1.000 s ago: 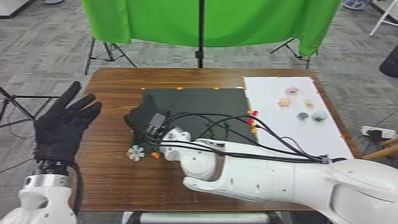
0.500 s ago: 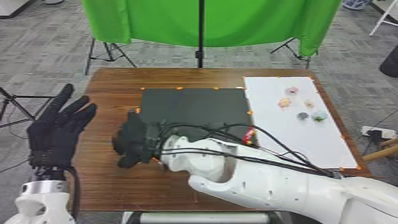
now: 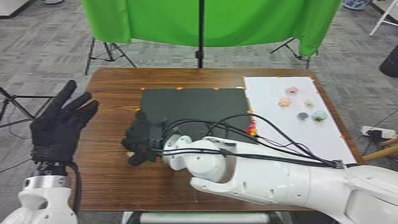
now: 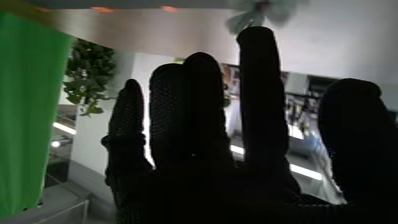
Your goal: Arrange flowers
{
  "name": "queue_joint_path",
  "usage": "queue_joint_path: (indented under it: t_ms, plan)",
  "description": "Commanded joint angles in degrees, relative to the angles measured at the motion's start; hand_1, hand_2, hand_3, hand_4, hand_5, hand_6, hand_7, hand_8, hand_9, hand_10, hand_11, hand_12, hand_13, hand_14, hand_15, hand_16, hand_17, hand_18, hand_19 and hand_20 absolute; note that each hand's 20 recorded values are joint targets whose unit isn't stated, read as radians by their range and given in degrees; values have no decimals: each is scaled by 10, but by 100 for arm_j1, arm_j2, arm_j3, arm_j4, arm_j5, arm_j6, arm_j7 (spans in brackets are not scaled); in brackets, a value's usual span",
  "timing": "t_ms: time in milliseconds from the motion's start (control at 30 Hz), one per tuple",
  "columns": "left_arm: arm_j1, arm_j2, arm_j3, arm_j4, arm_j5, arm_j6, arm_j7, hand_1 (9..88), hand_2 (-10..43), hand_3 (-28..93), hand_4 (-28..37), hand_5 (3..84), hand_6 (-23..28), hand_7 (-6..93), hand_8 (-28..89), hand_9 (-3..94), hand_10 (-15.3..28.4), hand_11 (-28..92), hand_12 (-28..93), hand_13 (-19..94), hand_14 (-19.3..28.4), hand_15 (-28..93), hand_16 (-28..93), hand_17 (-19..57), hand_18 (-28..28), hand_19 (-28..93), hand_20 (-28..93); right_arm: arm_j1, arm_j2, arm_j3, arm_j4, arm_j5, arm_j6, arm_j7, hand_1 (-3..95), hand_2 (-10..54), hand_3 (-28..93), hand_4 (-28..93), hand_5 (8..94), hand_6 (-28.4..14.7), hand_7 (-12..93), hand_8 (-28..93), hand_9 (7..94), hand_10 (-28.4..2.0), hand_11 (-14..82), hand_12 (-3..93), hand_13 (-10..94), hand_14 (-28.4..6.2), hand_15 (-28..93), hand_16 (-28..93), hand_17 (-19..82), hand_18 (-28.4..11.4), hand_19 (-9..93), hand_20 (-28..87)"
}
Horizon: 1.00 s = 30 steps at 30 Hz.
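The right hand (image 3: 140, 139) is over the left edge of the black mat (image 3: 197, 102), palm side hidden. In the right wrist view the right hand (image 4: 218, 187) has straight fingers, and a pale grey-green flower (image 4: 282, 14) lies beyond its longest fingertip; whether they touch I cannot tell. The left hand (image 3: 59, 134) stands open left of the table. On the white board (image 3: 298, 140) sit a pink flower (image 3: 292, 90), an orange one (image 3: 284, 102), a small pale one (image 3: 309, 104), a grey-blue one (image 3: 303, 116) and a green one (image 3: 320, 116).
Red and yellow flowers (image 3: 252, 131) show at the seam between mat and board, partly behind the right arm's cables. The right arm spans the table's (image 3: 115, 195) front right. A green cloth (image 3: 151, 22) hangs behind the table.
My right hand came leftward and nearer over the mat's left edge, then shifted slightly back right. The pale flower and orange bit seen there a second ago are now covered.
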Motion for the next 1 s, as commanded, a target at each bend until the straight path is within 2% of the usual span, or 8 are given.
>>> queue_joint_path:
  t_ms: [33,67,167,333,533,733,900,1000]
  plan:
    - [124,126,51,17,-134,34,225,213,68,814,-283,350,73,95,-94,348,206,214,96,234,284,503,-118,-92,284,559,9,82,-36,3,126,-400,-243,75,145,100,787,-283,665,79,157,-154,459,-179,714,253,382,-173,928,177,29,-207,699,463]
    - [129,138,54,12,-142,35,252,213,67,815,-283,349,73,95,-94,348,207,214,96,234,284,503,-119,-91,284,558,8,148,-34,-64,156,-389,-198,119,144,100,787,-283,665,79,157,-154,457,-181,716,254,380,-175,929,179,29,-208,699,464]
    - [183,1,-13,-31,-56,29,93,214,67,814,-283,349,72,95,-94,348,207,214,96,234,284,503,-118,-92,284,558,8,77,-38,-41,174,-372,-172,243,138,104,786,-283,664,79,155,-154,454,-185,720,254,378,-180,931,183,28,-207,699,468]
    - [345,-67,-75,-103,-34,73,-3,213,68,814,-283,349,73,94,-93,348,207,213,95,234,284,503,-118,-92,284,557,6,100,11,-235,110,-265,285,649,136,106,787,-283,670,76,152,-153,458,-189,723,253,382,-184,932,187,26,-206,702,472]
    - [460,-307,-210,-181,105,59,-379,213,68,814,-283,350,73,94,-93,348,206,214,96,233,284,503,-119,-92,284,557,6,-25,53,-196,28,-281,894,985,139,109,789,-283,679,67,148,-150,469,-190,724,252,393,-187,932,188,33,-209,710,476]
    - [582,-314,-199,-206,35,127,-322,214,69,812,-283,350,73,95,-94,348,206,214,95,234,284,502,-118,-93,284,557,6,-164,366,9,-454,-18,1182,550,140,104,797,-283,683,60,146,-148,476,-195,719,249,401,-190,932,184,37,-212,712,475]
    - [815,-152,-140,-197,-194,261,36,213,67,813,-283,350,73,94,-94,348,206,214,95,234,284,502,-118,-93,284,558,6,-530,921,356,-1169,113,1108,402,143,104,802,-283,679,59,148,-147,479,-184,716,246,404,-182,929,179,38,-212,705,468]
    - [879,-184,-114,-146,-253,266,77,209,67,814,-283,351,74,93,-94,348,206,214,96,234,284,503,-118,-92,283,560,7,-904,1411,826,-1584,622,1073,667,142,102,809,-283,638,48,157,-147,487,-180,693,235,407,-180,914,168,39,-213,705,463]
